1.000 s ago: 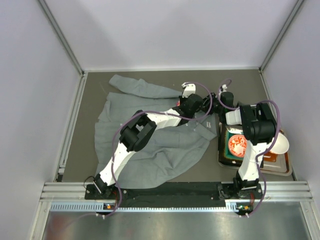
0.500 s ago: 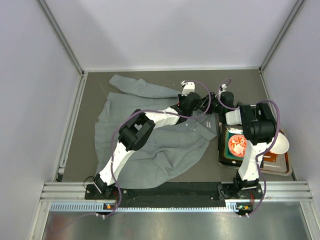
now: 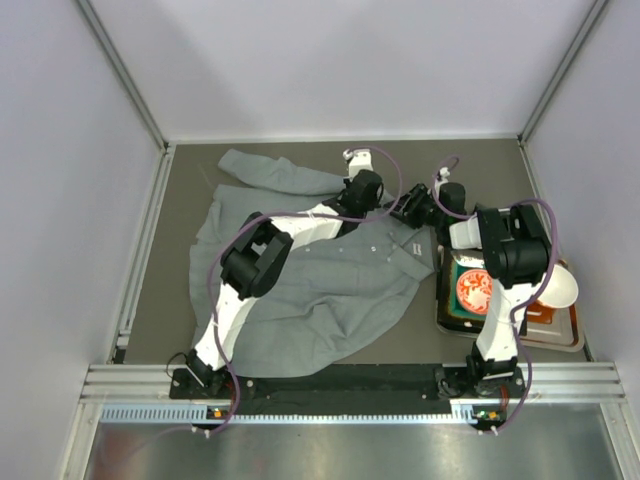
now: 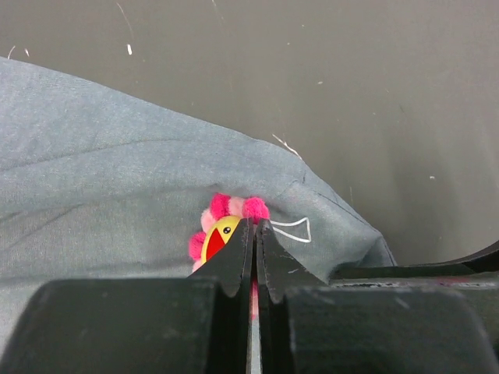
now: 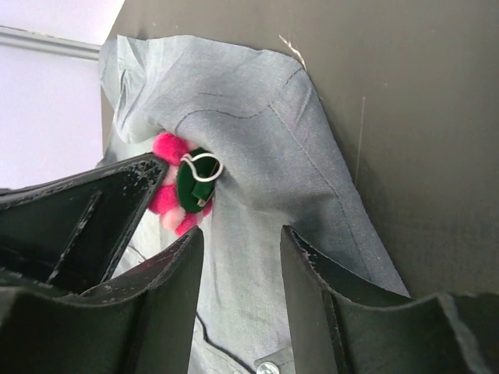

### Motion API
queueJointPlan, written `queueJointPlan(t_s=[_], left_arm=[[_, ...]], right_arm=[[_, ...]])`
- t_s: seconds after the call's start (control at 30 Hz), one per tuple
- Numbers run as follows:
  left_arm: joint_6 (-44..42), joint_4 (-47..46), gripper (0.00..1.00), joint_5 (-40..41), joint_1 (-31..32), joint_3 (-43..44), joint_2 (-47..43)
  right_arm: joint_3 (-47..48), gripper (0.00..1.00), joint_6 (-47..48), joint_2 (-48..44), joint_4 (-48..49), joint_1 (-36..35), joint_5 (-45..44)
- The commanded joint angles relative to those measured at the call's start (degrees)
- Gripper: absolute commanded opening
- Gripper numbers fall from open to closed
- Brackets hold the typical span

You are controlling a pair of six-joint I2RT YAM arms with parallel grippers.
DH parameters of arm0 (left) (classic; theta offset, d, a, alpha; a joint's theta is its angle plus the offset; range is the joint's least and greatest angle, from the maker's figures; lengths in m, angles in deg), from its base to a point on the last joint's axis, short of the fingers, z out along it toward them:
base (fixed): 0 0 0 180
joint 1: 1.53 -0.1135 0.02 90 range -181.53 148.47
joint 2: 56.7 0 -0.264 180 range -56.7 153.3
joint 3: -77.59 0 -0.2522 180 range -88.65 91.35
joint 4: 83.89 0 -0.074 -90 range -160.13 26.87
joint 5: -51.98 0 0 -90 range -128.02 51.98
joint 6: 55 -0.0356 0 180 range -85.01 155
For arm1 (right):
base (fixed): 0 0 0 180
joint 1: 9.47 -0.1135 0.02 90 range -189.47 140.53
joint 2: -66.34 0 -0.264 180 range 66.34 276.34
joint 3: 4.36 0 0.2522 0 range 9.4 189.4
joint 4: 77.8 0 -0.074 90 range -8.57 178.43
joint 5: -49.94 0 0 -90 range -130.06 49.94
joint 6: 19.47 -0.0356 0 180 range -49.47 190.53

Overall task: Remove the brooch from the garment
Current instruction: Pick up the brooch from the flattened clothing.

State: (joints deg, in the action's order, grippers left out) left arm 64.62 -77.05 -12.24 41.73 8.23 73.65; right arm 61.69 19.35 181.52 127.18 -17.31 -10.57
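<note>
Jaws of outstretched left arm [image 3: 305,218] on brooch [image 4: 219,227]

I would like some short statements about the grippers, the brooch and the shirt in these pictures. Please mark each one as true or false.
1. The left gripper has its jaws shut on the brooch. True.
2. The right gripper has its jaws shut on the shirt. False: its jaws stand open, close to the brooch.
3. The brooch has pink petals and a yellow centre. True.
4. The brooch lies in the tray. False: it is at the shirt, between the left jaws.
</note>
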Motion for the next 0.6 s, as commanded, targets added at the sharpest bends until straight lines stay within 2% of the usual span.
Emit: queueJointPlan(t_s=[0.0,0.33,0.57], left_arm=[[2.4,-2.4,0.0,-5.0,-1.2,-1.2,-3.6],[3.2,-7.8,0.0,-13.2,-4.1,-8.0,-6.3],[4.7,-5.7,0.0,-13.0,-5.0,-8.7,-6.9]], right_arm=[[2.0,0.45,0.3,0.5,4.4,-0.7,1.4],[2.6,0.51,0.5,1.1,4.9,-1.5,2.3],[3.1,0.54,0.4,1.3,5.0,-1.8,2.4]])
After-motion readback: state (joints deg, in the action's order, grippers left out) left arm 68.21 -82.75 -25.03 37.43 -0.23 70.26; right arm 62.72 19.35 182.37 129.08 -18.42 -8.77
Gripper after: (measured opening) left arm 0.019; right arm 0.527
